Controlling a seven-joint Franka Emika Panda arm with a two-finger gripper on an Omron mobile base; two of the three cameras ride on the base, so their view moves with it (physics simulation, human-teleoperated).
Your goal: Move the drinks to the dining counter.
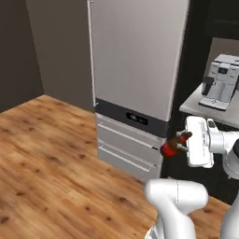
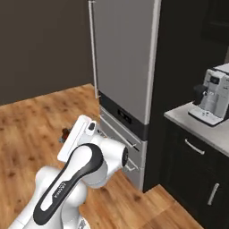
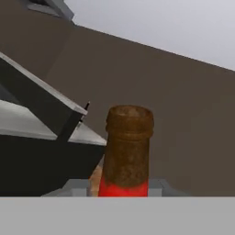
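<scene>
Two base cameras look forward and down from behind the arm, both sharing the fridge [image 1: 135, 60] and coffee machine [image 2: 210, 96]. The hand camera sits close behind the bottle [image 3: 127, 151].

A home kitchen: a tall steel fridge [image 1: 135, 56] (drawers at its foot) stands on a wood-plank floor [image 1: 42, 158], and to the fridge's right a coffee machine [image 2: 211, 97] sits on a marbled worktop [image 2: 210, 129] over dark cabinets [image 2: 197, 179]
</scene>
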